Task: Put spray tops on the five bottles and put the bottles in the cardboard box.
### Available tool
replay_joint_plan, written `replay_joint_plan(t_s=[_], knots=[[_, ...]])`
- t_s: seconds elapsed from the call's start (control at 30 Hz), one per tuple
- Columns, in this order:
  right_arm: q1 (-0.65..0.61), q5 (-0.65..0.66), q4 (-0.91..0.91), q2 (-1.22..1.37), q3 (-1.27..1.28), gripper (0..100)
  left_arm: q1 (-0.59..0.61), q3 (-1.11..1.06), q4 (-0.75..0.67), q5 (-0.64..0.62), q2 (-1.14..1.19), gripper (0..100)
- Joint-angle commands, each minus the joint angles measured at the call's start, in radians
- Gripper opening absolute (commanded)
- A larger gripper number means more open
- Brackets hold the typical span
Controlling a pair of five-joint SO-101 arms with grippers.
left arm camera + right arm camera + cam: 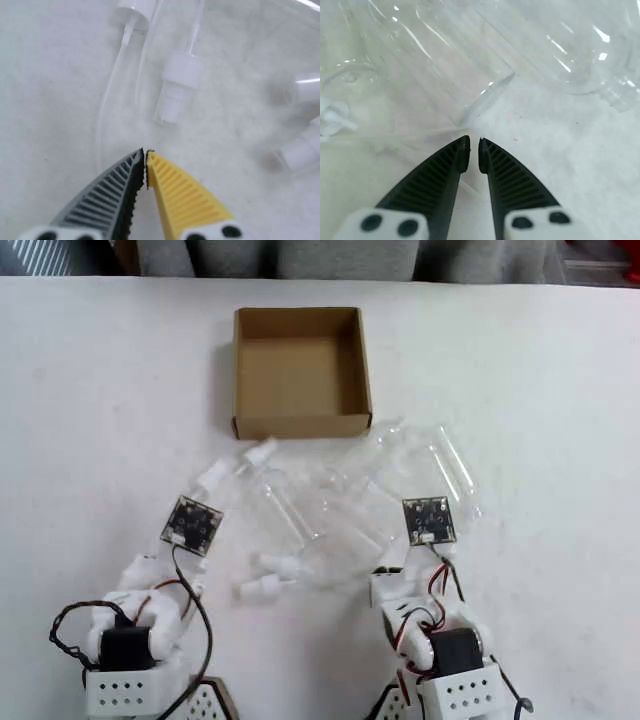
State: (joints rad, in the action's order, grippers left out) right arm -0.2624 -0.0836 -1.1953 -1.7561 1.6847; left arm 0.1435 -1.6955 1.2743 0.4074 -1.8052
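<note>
Spray top (177, 82) lies on the surface (45, 90) just ahead of the left jaws, tips together, empty; bottle (440, 65) lies just beyond the right jaws, nearly closed, empty.

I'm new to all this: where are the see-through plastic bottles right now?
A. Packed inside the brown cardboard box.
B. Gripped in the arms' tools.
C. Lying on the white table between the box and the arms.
C: the clear plastic bottles lie scattered on the white table, just outside the front wall of the open brown cardboard box.
</note>
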Motion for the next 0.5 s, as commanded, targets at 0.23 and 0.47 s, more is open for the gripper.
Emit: replay_joint_plan(t_s=[0.23,0.47], knots=[[0.007,0.008,-0.007,0.004,0.009,2.4,0.007,0.012,0.006,0.006,-0.018,2],[0.008,0.008,-0.007,0.004,0.009,2.4,0.008,0.100,0.008,0.006,-0.018,2]])
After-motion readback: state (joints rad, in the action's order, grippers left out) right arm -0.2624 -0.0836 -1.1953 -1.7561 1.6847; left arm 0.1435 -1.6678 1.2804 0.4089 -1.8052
